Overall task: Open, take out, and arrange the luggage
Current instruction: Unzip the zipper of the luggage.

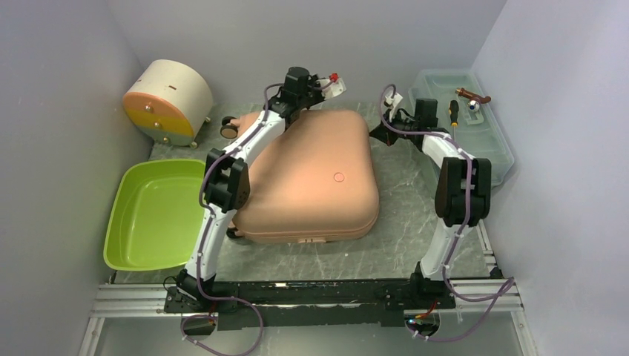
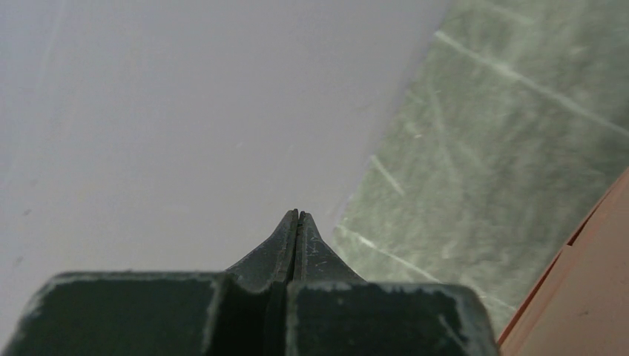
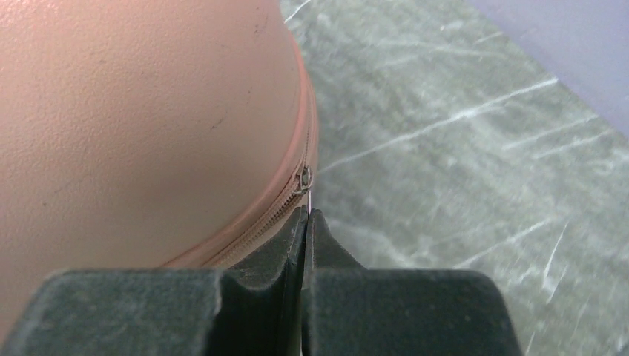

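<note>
While the luggage (image 1: 308, 174) lies shut and flat on the middle of the table (image 1: 415, 222) in the overhead view, the left arm (image 1: 245, 148) reaches to its far edge and the right arm (image 1: 461, 185) bends toward its far right corner. A green basin (image 1: 148, 215) sits at the table's left edge, a cream half-round box (image 1: 167, 100) in the far left corner, and a translucent toolbox (image 1: 463, 126) along the right edge. From the left wrist, the left gripper (image 2: 298, 216) has its jaws pressed together on nothing, over bare table by the wall. From the right wrist, the right gripper (image 3: 306, 213) is pinched closed on the thin zip pull (image 3: 308, 196) leading from the slider on the luggage's seam.
</note>
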Motion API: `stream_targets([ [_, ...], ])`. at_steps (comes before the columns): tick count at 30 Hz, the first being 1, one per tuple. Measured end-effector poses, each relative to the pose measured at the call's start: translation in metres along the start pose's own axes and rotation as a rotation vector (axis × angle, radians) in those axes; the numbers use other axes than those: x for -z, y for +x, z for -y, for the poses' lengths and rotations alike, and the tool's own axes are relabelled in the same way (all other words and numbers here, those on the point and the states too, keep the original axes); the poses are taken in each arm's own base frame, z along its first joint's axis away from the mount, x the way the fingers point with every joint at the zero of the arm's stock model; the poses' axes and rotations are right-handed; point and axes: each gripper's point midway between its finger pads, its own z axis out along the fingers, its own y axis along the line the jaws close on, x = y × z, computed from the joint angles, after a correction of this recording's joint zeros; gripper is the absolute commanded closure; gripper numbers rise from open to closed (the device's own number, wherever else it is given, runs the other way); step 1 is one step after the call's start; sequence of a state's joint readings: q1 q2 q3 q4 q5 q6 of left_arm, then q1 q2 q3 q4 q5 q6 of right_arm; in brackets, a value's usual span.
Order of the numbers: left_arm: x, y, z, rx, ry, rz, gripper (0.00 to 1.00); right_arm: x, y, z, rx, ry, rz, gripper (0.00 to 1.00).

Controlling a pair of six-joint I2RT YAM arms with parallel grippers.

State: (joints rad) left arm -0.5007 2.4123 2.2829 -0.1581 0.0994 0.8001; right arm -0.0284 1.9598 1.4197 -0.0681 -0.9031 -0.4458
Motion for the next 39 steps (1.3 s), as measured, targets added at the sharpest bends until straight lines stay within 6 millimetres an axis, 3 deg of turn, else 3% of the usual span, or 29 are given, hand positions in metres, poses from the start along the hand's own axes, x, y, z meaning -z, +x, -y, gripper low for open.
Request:
stream_targets([
  [8, 0.005, -0.031, 0.054, 0.016, 0.213, 0.06, 1.0, 0.047, 0.024, -0.041, 0.051, -0.015, -0.042, 1.0],
  [13, 0.012, -0.039, 0.074, 0.047, 0.297, 0.066, 1.0, 0.064, 0.034, -0.059, 0.061, -0.01, -0.045, 1.0],
  [17, 0.016, -0.043, 0.082, 0.054, 0.337, 0.067, 1.0, 0.069, 0.041, -0.061, 0.051, 0.005, -0.037, 1.0],
  [22, 0.017, -0.042, 0.083, 0.057, 0.343, 0.064, 1.0, 0.063, 0.039, -0.051, 0.019, 0.014, -0.029, 1.0],
  [30, 0.018, -0.043, 0.083, 0.063, 0.348, 0.065, 1.0, 0.035, 0.027, -0.032, -0.005, -0.061, -0.013, 1.0],
  [39, 0.021, -0.048, 0.093, 0.101, 0.378, 0.062, 1.0, 0.009, -0.006, -0.016, 0.267, -0.094, 0.028, 1.0],
])
